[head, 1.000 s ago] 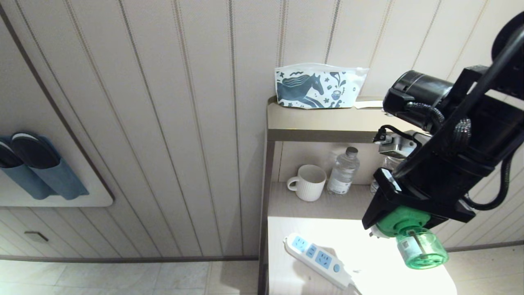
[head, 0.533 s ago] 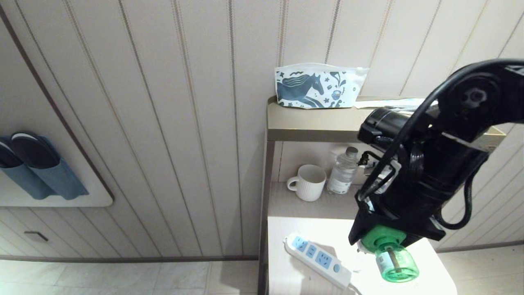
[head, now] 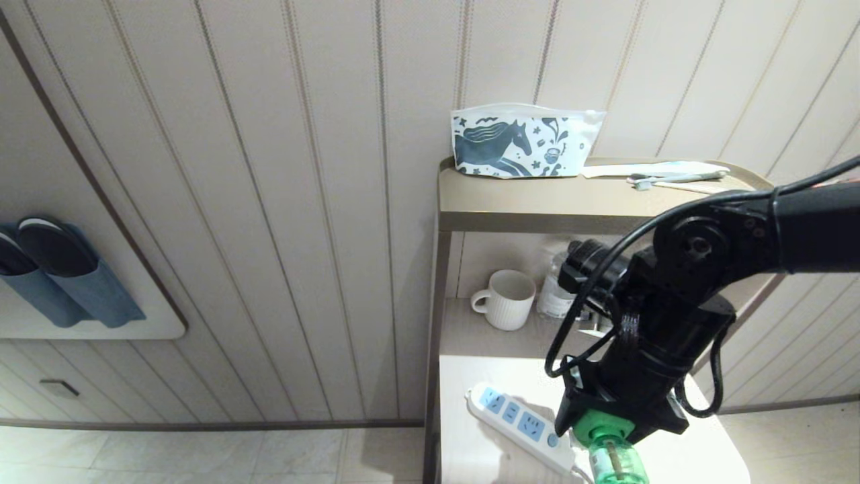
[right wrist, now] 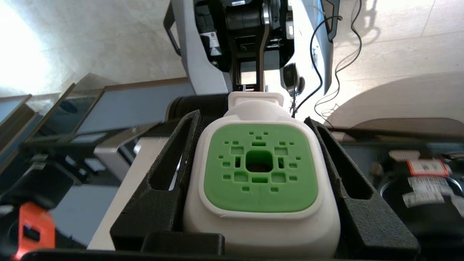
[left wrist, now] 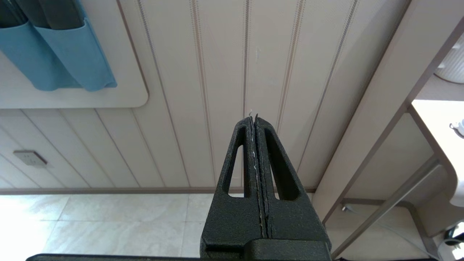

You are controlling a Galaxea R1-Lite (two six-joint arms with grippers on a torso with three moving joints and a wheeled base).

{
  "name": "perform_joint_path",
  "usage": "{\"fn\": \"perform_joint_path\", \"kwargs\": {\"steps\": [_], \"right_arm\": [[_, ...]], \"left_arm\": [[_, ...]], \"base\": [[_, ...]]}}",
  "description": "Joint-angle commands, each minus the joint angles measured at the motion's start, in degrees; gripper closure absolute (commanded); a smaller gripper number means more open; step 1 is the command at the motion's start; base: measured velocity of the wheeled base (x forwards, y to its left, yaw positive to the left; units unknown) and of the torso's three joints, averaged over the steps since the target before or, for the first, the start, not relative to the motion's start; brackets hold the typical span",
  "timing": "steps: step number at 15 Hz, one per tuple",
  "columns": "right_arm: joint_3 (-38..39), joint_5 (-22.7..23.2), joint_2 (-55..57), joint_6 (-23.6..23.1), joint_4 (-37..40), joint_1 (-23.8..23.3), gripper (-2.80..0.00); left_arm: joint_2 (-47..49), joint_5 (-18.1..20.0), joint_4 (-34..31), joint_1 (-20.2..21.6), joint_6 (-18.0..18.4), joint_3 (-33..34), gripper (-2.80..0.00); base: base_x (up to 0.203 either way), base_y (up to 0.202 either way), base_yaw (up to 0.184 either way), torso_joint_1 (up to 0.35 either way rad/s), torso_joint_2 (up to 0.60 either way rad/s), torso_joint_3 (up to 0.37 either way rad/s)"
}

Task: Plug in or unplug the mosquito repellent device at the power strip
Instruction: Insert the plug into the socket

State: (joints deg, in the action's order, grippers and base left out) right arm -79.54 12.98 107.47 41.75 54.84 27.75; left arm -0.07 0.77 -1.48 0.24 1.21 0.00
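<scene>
- left tool (left wrist: 255, 145): fingers pressed together on nothing; parked beside the wall, away from the bench
- power strip (head: 521, 425): lies diagonally near the bench's (head: 678, 457) front-left corner; sockets free
- mosquito repellent device (right wrist: 259, 181): clamped in the right tool (head: 608, 433), just above the strip's button end, near the front edge
- Advice: line up the prongs over a socket; press straight down
- right arm: reaches in from the right, wrist bent down

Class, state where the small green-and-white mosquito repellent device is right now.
In the head view the small green-and-white mosquito repellent device sits low on the right, clamped in the right gripper, beside the long white power strip.
</scene>
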Motion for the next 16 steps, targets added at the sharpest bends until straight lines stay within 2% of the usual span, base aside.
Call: {"fn": "perform_joint_path", "kwargs": {"steps": [1,7,11,16], "right_arm": [[1.90,0.11,2.41,0.06,-1.71,-0.15,0.00],[0.69,-1.89,5.66,0.65,-4.47,-0.33,0.00],[1.88,-7.57,6.77,6.72,-10.69,-0.33,0.00],[2.72,-7.80,7.14,9.21,-13.35,0.02,0.00]], "left_arm": [[0.07,0.02,-0.01,0.02,0.02,0.00,0.00],[0.07,0.02,-0.01,0.02,0.02,0.00,0.00],[0.07,0.02,-0.01,0.02,0.02,0.00,0.00],[0.07,0.02,-0.01,0.02,0.02,0.00,0.00]], "base": [[0.000,0.000,0.000,0.000,0.00,0.000],[0.000,0.000,0.000,0.000,0.00,0.000],[0.000,0.000,0.000,0.000,0.00,0.000],[0.000,0.000,0.000,0.000,0.00,0.000]]}}
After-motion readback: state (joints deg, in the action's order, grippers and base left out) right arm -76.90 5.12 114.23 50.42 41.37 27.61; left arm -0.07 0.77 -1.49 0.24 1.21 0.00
